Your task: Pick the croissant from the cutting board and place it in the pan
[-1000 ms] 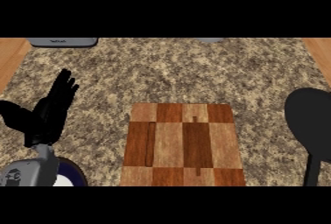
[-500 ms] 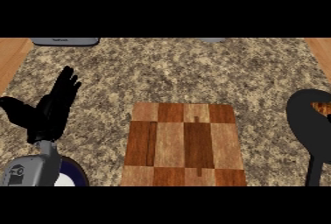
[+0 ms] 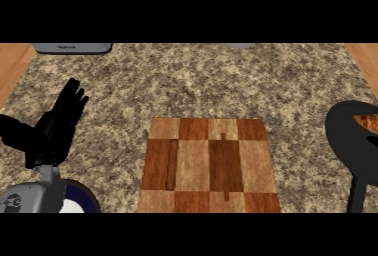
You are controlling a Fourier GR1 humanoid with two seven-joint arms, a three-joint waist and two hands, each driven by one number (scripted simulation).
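Observation:
The wooden cutting board (image 3: 209,165) lies in the middle of the counter with nothing on it. At the right edge sits the black pan (image 3: 345,145), its handle (image 3: 359,192) pointing toward me. An orange-brown piece that looks like the croissant (image 3: 367,121) shows inside the pan, cut off by the view's edge. My left hand (image 3: 55,127) rests open at the left, fingers up, well away from the board. Of my right hand only a black fingertip shows, at the right edge.
Under my left forearm lies a dark-rimmed plate (image 3: 80,200). A grey appliance (image 3: 71,47) stands at the counter's far left edge. Wooden floor (image 3: 13,65) shows beyond the speckled counter (image 3: 207,85) on both sides.
An orange-brown piece has come into sight inside the pan at the right edge and shows more now. The left hand and the board have stayed put.

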